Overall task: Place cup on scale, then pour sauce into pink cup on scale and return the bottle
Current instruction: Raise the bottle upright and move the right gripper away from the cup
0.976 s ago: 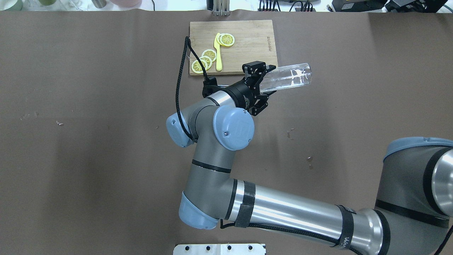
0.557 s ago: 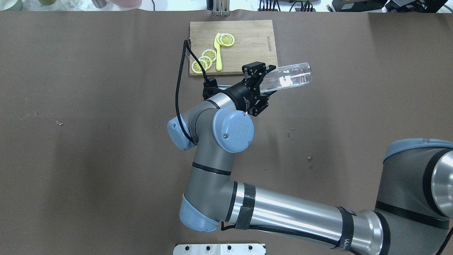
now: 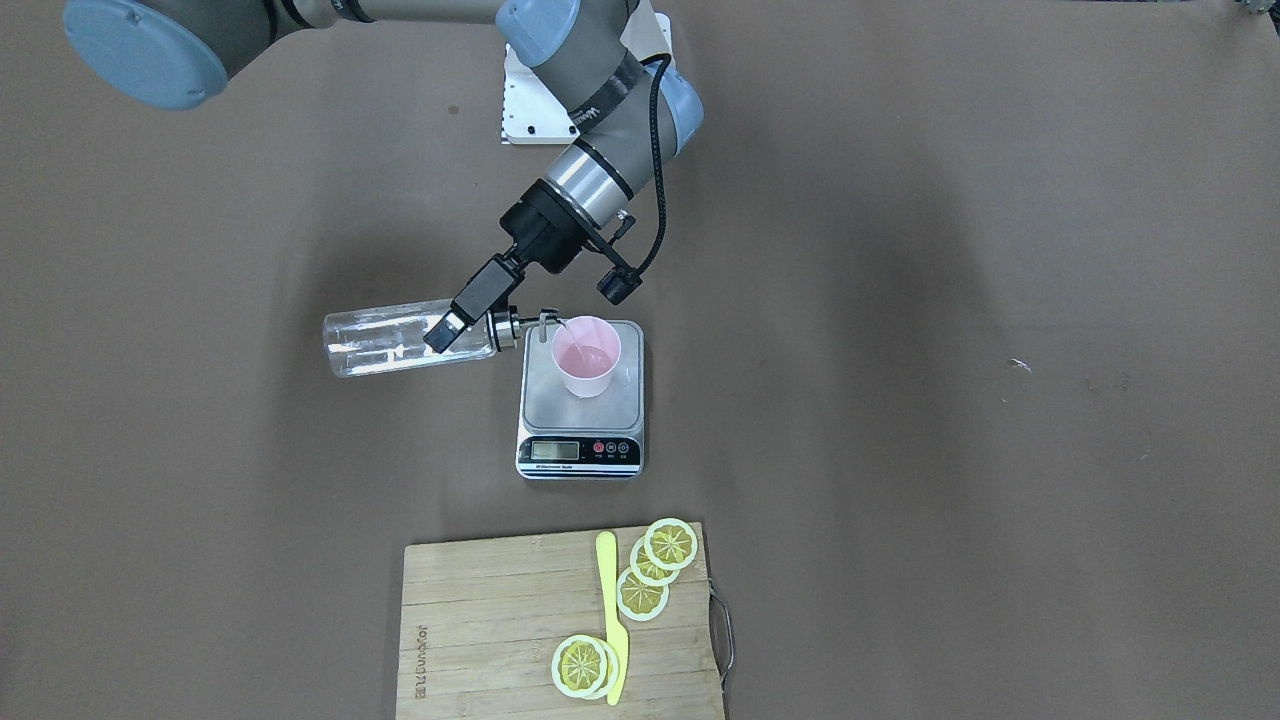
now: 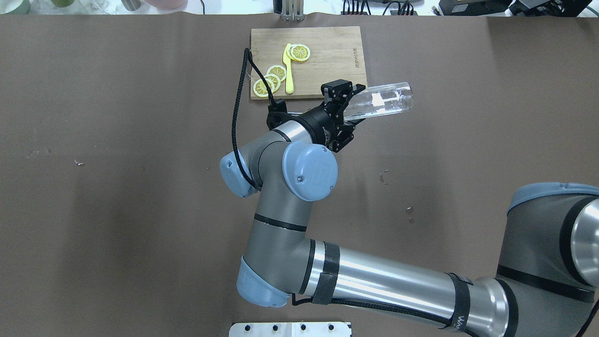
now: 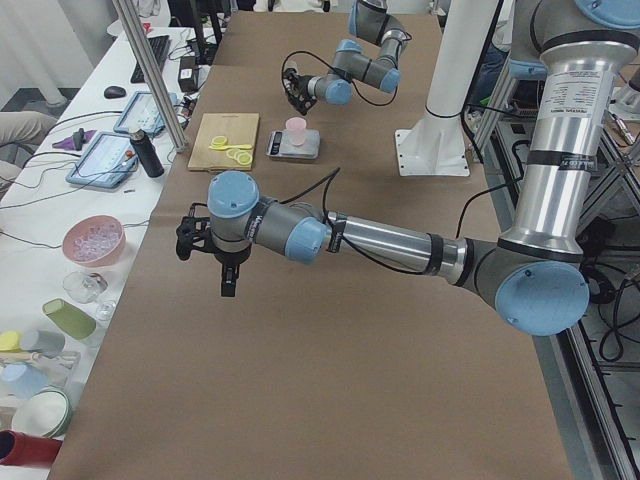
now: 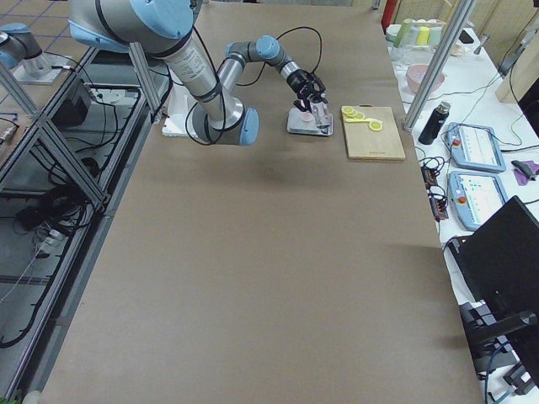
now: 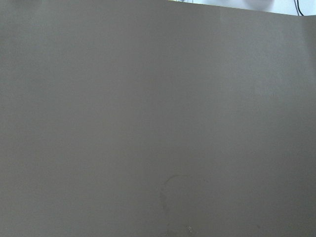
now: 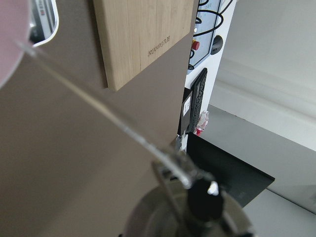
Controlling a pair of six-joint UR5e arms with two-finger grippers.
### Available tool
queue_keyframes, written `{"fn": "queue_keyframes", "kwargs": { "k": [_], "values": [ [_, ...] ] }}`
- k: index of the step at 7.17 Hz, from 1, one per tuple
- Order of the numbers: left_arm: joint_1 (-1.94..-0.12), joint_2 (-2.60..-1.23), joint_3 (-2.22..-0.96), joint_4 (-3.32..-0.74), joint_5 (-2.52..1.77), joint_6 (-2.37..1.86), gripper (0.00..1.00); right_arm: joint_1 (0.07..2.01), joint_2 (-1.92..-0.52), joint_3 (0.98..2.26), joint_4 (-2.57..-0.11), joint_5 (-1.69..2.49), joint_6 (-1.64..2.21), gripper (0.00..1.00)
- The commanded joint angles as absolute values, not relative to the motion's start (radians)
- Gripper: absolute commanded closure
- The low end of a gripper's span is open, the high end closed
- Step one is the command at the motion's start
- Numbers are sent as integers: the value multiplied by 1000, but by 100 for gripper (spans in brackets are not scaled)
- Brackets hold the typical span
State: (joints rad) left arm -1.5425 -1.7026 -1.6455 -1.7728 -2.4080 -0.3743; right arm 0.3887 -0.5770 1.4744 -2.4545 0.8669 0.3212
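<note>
Black right gripper is clamped on the bottle, w/ its jaws pressed on the glass near the neck, just behind the silver cap. The bottle is held in the air, lying approx. horizontal, its base pointing away from the scale and its spout reaching to the rim of the pink cup. A thin clear stream goes from the spout down into the cup. Some sauce shows inside the glass, along the lower side. The cup stands upright on the silver plate of the scale, towards the back of it, on the robot's side; the display strip faces the operators' side. Beyond the scale, well apart from it, lies a wooden cutting board w/ lemon slices and a yellow knife on it. All is on the brown table cover. The left gripper hangs over bare table far from the scale; if it is apart or together, I cannot tell.
</note>
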Motion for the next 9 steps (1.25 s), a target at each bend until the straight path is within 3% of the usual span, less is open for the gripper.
{"fn": "queue_keyframes", "kwargs": {
  "k": [1, 5, 9],
  "values": [
    [-1543, -1707, -1655, -1773, -2408, -374, 2, 406, -635, 1520, -2293, 945, 318, 100],
    [-1543, -1709, -1667, -1775, -2422, -380, 2, 549, -644, 1517, -2027, 1115, 263, 100],
    [-1572, -1709, -1660, -1784, -2413, -338, 2, 814, -738, 1503, -1697, 1562, 276, 100]
  ]
}}
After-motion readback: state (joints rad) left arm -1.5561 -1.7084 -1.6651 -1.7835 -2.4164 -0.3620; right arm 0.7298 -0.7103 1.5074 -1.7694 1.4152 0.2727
